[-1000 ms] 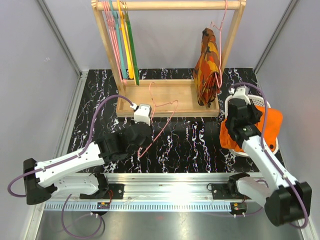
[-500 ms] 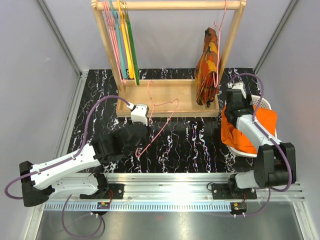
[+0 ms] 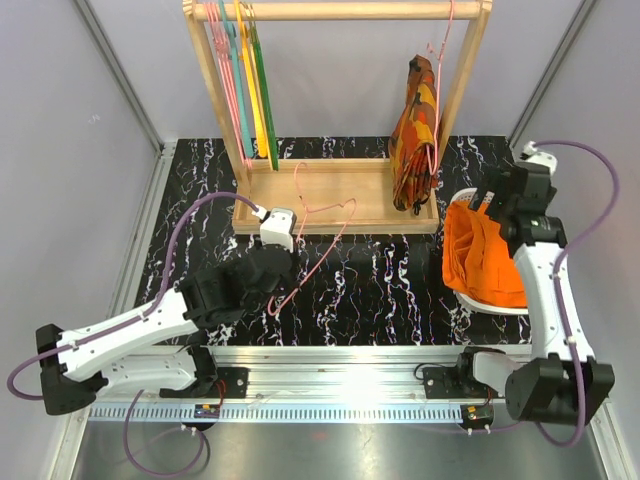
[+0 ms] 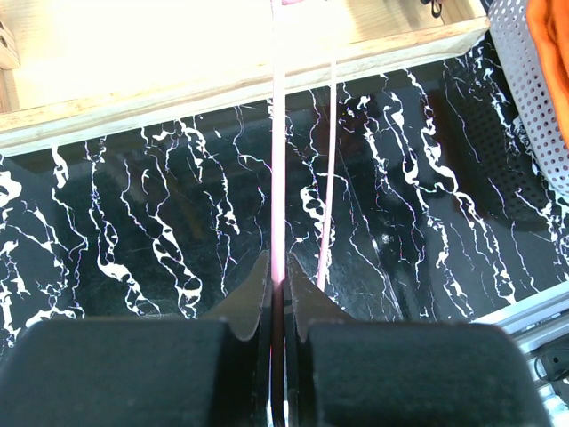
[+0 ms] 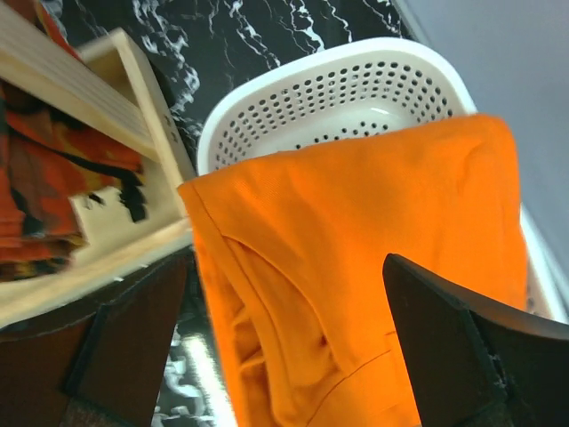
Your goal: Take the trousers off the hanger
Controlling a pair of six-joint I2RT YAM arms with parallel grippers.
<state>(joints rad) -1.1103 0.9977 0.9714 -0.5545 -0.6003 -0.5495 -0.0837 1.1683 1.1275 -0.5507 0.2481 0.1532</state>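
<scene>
The bright orange trousers lie draped over the white perforated basket at the right, free of the hanger. My right gripper hovers just above their far end, open; in its wrist view both fingers stand wide apart over the orange cloth without touching it. The thin pale pink hanger stands bare and tilted over the table's middle. My left gripper is shut on its wire, pinched between the jaws of the left gripper.
A wooden rack stands at the back. Several coloured hangers hang at its left end, and a patterned orange-red-brown garment hangs at its right end, close to the basket. Grey walls enclose the black marbled table.
My right gripper has opened and let go of the trousers, then shifted slightly towards the back. The trousers now lie spread over the basket. The left arm has hardly moved.
</scene>
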